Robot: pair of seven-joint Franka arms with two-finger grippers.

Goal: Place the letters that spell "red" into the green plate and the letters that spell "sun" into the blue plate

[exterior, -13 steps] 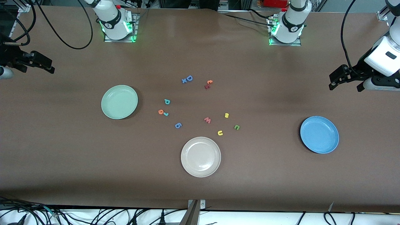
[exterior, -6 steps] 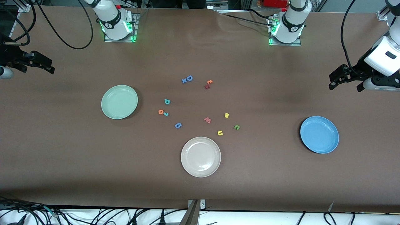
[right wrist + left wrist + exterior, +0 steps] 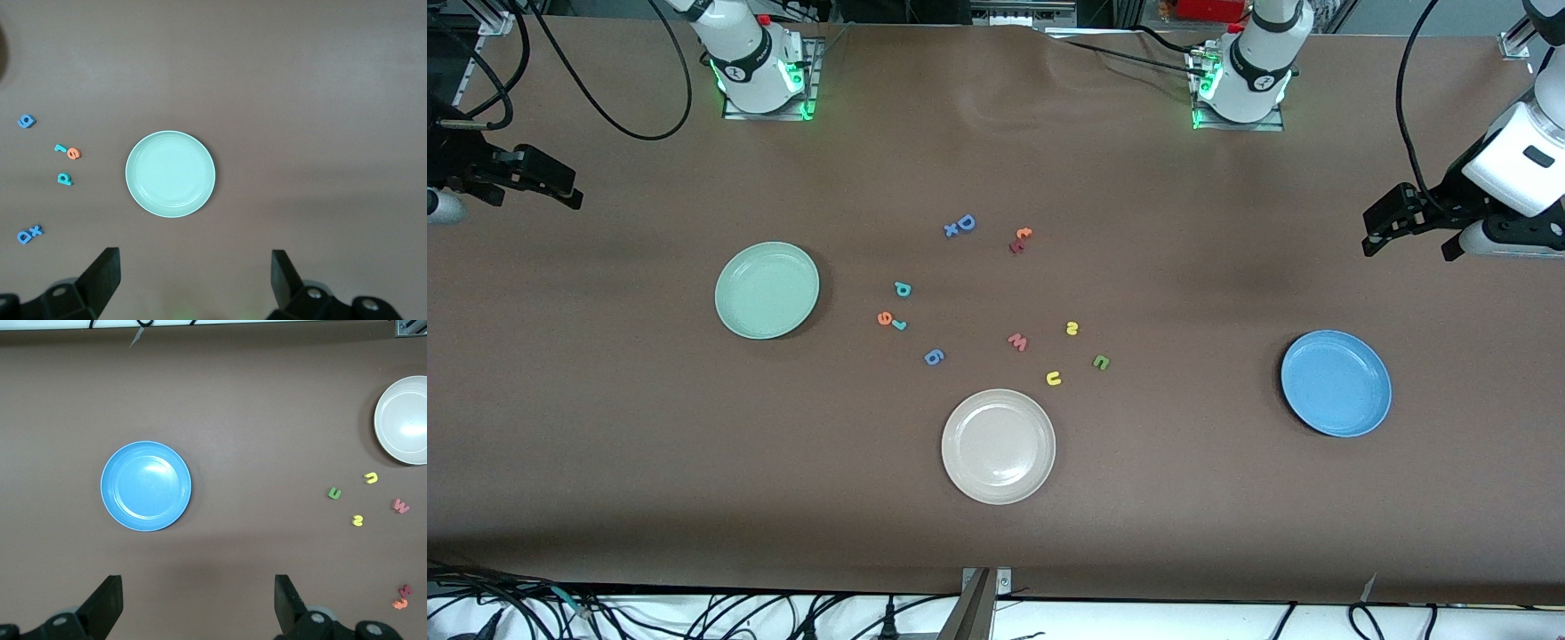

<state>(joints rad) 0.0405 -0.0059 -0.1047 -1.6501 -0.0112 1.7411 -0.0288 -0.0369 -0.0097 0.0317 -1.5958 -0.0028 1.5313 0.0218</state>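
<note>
Nothing is sorted yet: both plates are bare and all six wanted letters lie loose mid-counter. The right end effector, at the upper left edge of the front frame, hangs with its fingers spread and empty, and the round pale mint-green plate lies between it and the "red" group: the tiny teal foam "d", with the orange foam "e" and the teal foam "r" touching just below it. The left end effector, at the right edge of the frame, is likewise spread and empty; the round sky-blue plate sits lower in the frame, and the yellow foam "s", dark green foam "n" and yellow foam "u" lie well toward the centre. So each arm is nearer its own word. Distractors crowd close: a pink foam "w", a blue foam "g", a blue foam "D" and the cream-white plate. Nothing tall blocks either reach.
</note>
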